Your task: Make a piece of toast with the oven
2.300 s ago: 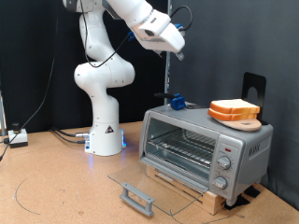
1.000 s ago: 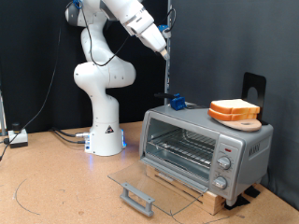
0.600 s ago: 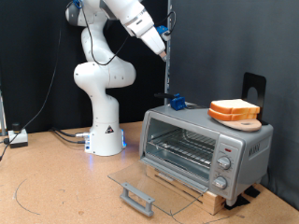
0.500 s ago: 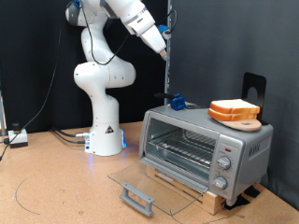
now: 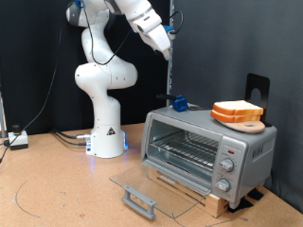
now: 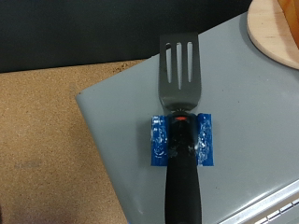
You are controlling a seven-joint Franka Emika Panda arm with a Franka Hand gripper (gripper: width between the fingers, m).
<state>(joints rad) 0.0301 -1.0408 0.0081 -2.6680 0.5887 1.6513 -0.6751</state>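
The silver-grey oven [image 5: 210, 151] stands at the exterior view's right with its glass door [image 5: 151, 184] folded down flat and its wire rack [image 5: 185, 151] bare. Two bread slices [image 5: 237, 110] lie stacked on a round wooden board [image 5: 241, 122] on the oven's top. My gripper [image 5: 168, 49] hangs high above the oven's left end and holds nothing that I can see. The wrist view looks down on a black slotted spatula [image 6: 179, 79] in a blue holder [image 6: 180, 140] on the grey oven top [image 6: 252, 121]. The board's edge [image 6: 278, 28] shows in one corner. My fingers do not show there.
The blue holder [image 5: 177, 102] sits at the oven top's left rear. Two knobs [image 5: 227, 166] are on the oven's right panel. The door's grey bar handle [image 5: 139, 200] juts out over the cork table. The robot base [image 5: 104, 132] stands behind, with cables [image 5: 66, 137] at the left.
Since 2.3 s ago the arm has swung the gripper a little left. Over the last second it has barely moved. The oven, bread and spatula have not moved.
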